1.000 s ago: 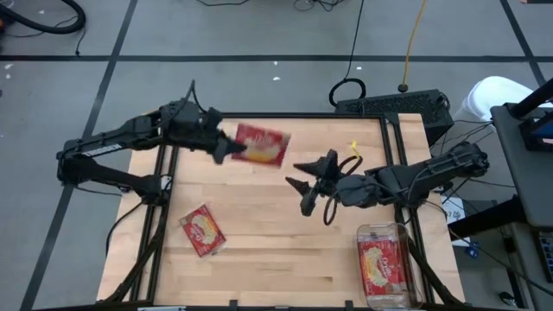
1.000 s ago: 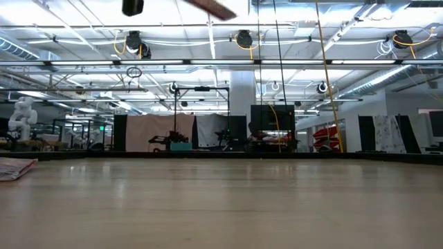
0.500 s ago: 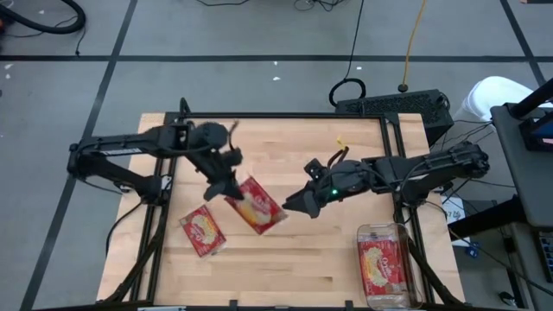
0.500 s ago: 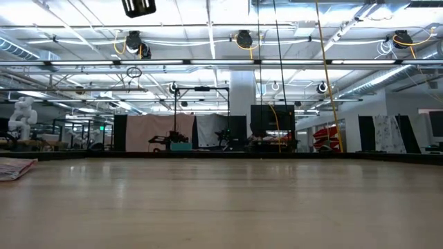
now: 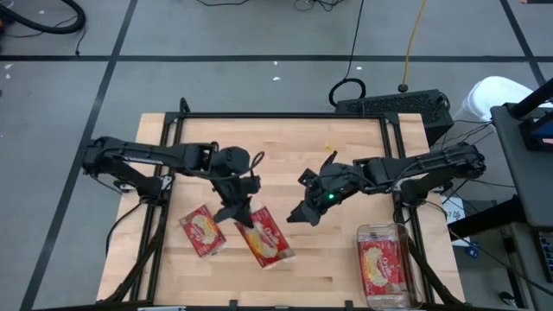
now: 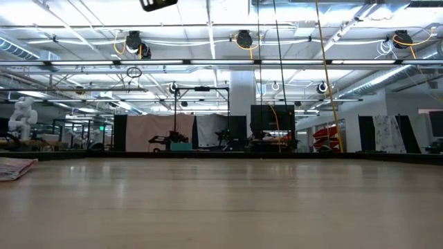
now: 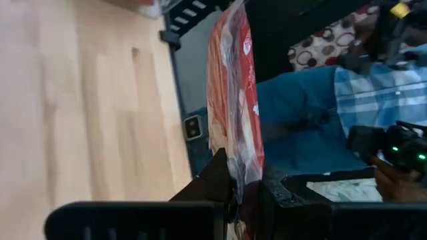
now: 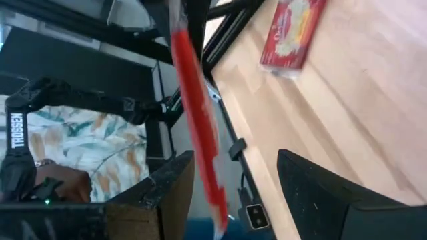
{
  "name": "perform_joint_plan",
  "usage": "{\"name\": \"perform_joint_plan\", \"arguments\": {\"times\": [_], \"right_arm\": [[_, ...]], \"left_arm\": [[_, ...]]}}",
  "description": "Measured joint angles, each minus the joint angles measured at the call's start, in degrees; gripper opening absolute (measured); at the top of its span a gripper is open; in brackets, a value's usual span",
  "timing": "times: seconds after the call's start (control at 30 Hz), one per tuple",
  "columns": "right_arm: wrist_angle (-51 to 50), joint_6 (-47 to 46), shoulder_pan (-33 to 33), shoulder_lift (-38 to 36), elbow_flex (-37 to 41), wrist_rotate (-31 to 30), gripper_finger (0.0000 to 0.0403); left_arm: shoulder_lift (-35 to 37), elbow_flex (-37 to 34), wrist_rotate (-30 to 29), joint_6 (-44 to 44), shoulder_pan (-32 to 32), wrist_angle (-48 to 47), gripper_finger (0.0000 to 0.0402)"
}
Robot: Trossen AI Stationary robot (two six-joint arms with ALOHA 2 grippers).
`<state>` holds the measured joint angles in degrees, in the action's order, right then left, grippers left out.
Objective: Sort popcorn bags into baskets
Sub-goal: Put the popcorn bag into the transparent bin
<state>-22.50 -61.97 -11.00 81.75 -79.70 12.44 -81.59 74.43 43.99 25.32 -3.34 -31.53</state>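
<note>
Bright, even light falls from above; in the low view rows of ceiling lamps (image 6: 239,38) glare white and bloom. The worktop (image 5: 346,259) is evenly lit, with only soft, short shadows under the arms. The near worktop in the low view is out of focus. Both wrist views are smeared with motion blur, the packet (image 7: 233,113) streaked.

Pale, smooth wooden table (image 5: 346,259) with a slight sheen; glossy red film packets (image 5: 266,243); a clear plastic bin (image 5: 386,230) at near right; matt black arms and frame (image 5: 285,116); grey, dull floor (image 5: 259,34).
</note>
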Motion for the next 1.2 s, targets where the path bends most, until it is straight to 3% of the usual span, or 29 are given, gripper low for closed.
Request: {"name": "perform_joint_plan", "arguments": {"times": [0.33, 0.7, 0.83, 1.03, 1.2], "right_arm": [[4.8, 0.0, -0.8, 3.7, 0.0, 5.8, 0.0206], [4.8, 8.3, -0.7, 4.3, 0.0, 5.7, 0.0198], [4.7, 13.4, -0.6, 4.2, 0.0, 5.6, 0.0165], [3.8, 16.9, 0.1, 4.3, 0.0, 4.0, 0.008], [2.6, 18.0, 1.4, 4.2, 0.0, 4.7, 0.0014]], "left_arm": [[-2.6, 0.0, 0.1, 1.6, -0.1, 6.1, 0.003], [-2.5, 0.0, -0.6, -0.2, 1.9, 6.3, 0.0031], [-2.5, 0.0, -0.6, -0.2, 2.9, 6.4, 0.0031], [-2.5, 0.0, -0.7, 0.6, 4.0, 6.6, 0.0031], [-2.5, 0.0, -5.5, 4.9, 3.7, 6.8, 0.0033]]}}
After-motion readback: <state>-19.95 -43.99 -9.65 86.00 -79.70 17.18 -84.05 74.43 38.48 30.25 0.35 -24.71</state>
